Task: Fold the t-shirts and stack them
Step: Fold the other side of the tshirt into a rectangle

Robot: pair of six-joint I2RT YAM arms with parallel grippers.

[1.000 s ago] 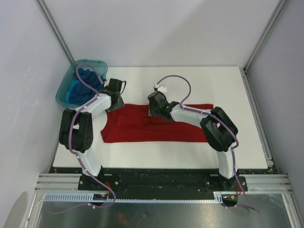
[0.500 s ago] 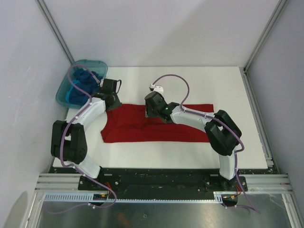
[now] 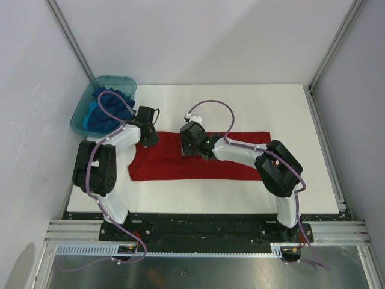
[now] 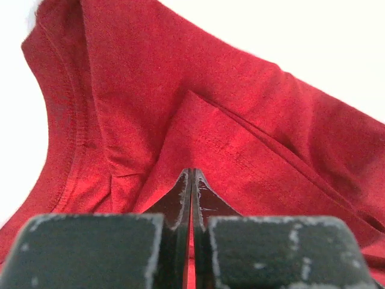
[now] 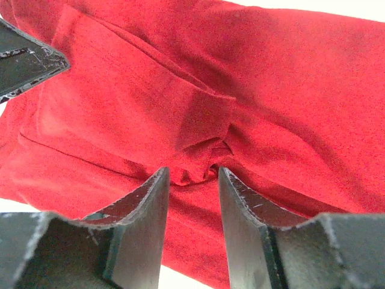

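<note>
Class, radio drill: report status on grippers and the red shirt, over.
Left gripper shut, empty, just over red t-shirt. Right gripper open, straddling a fold. Blue t-shirts in tub, apart.

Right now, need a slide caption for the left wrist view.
Left gripper shut, empty, just over the red t-shirt, which lies spread on the white table.

White table (image 3: 289,114), 1 red t-shirt (image 3: 180,170) flat across its near middle, long side running left to right, cloth rumpled toward the left end, 1 translucent teal tub (image 3: 78,120) at the far left corner
</note>
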